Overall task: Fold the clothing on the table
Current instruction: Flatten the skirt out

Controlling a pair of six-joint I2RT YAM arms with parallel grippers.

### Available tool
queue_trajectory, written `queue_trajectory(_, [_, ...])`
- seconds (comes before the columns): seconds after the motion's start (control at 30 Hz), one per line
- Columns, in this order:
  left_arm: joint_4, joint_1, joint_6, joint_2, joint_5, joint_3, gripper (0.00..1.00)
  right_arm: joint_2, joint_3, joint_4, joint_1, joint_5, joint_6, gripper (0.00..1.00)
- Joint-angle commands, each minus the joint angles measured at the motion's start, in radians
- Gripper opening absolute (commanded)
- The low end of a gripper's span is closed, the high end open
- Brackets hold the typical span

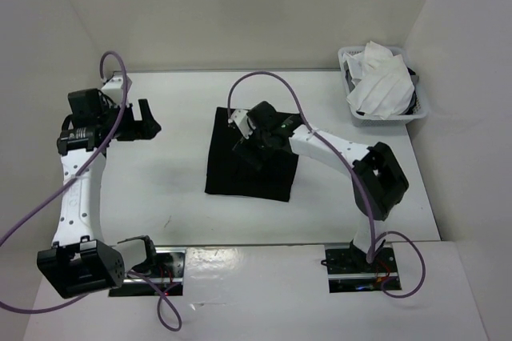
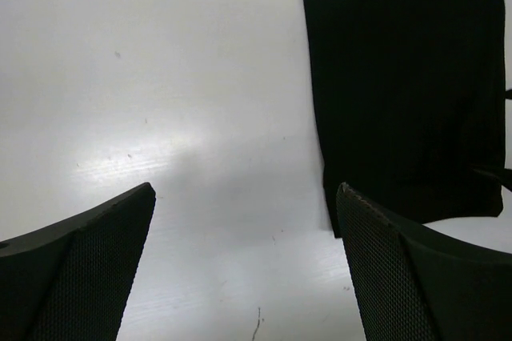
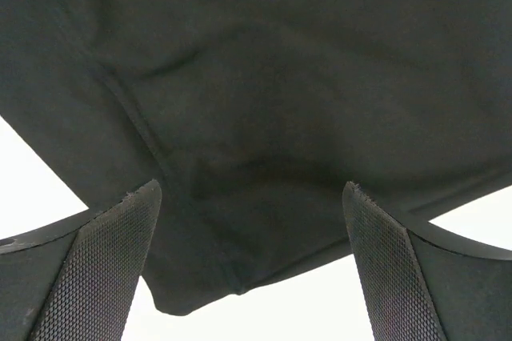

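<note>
1. Released and empty, the left gripper (image 1: 146,121) hangs over the left side of the table (image 1: 176,173), toward the far edge. I see its fingers (image 2: 96,261) spread wide with only bare surface between them.
2. I find the right gripper (image 1: 248,147) over the clothing (image 1: 232,173), also let go. In its wrist view the fingers (image 3: 104,261) stand far apart and pinch no fabric. I cannot tell whether the tips touch it.
3. I see the clothing lying flat as a compact black rectangle about mid-table, slightly right of centre.
4. Through the right wrist camera I see soft creases and a seam in the clothing (image 3: 280,77), with one corner between the fingers.
5. The left gripper is well apart from the clothing (image 2: 408,93).
6. At the far right corner I see a basket (image 1: 424,109) holding a crumpled white cloth (image 1: 380,81).
</note>
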Motion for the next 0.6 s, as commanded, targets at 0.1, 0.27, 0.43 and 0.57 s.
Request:
queue_trajectory(0.1, [0.015, 0.027, 0.020, -0.051, -0.028, -0.074, 1.00, 0.137, 0.059, -0.032, 0.007, -0.020, 0.044, 0.98])
queue_trajectory(0.27, [0.043, 0.036, 0.030, -0.040, -0.051, -0.108, 1.00, 0.199, 0.125, -0.057, 0.016, -0.062, 0.120, 0.98])
queue_trajectory(0.43, [0.043, 0.036, 0.030, -0.031, -0.061, -0.120, 1.00, 0.263, 0.157, -0.057, 0.025, -0.071, 0.154, 0.98])
queue_trajectory(0.57, [0.043, 0.036, 0.030, -0.031, -0.061, -0.120, 1.00, 0.308, 0.166, -0.057, 0.034, -0.083, 0.173, 0.98])
